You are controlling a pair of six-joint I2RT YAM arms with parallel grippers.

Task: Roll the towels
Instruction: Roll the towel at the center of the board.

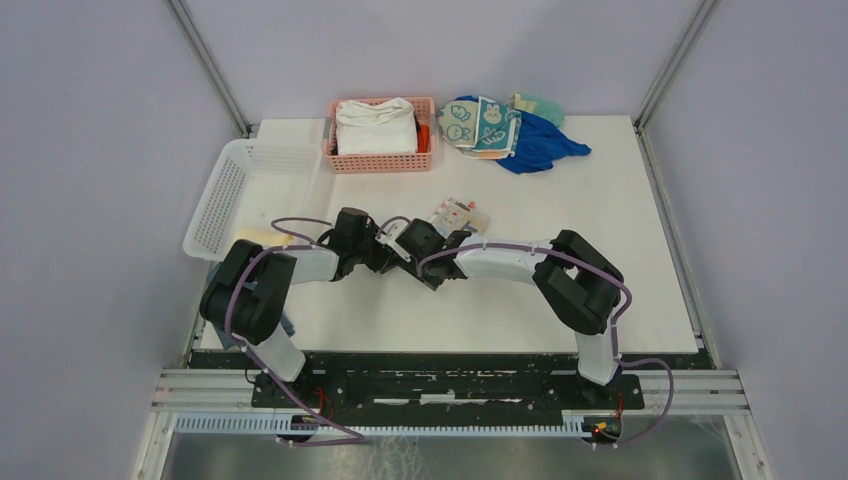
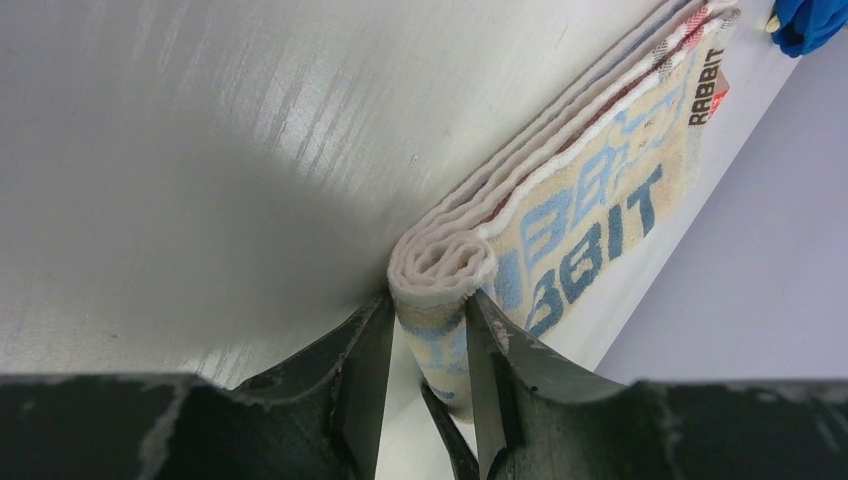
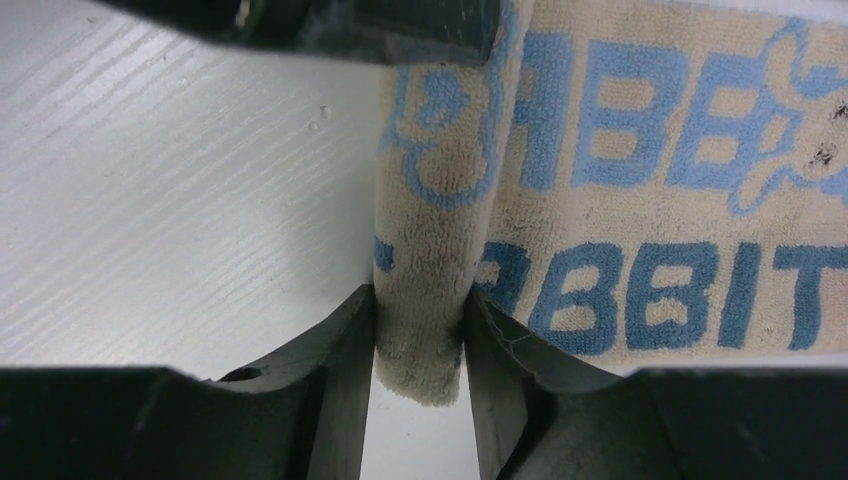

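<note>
The beige towel with blue "RABBIT" lettering lies flat on the white table, its near end turned up into a small roll. My left gripper is shut on one end of that roll. My right gripper is shut on the other end of the roll, and the flat lettered part stretches away to the right. From above, both grippers meet at mid-table and only the towel's far end shows. A rabbit-face towel lies at the back right.
A pink basket with a thick white folded cloth stands at the back. A white mesh basket is at the left, with something pale yellow at its near edge. A blue cloth lies by the rabbit-face towel.
</note>
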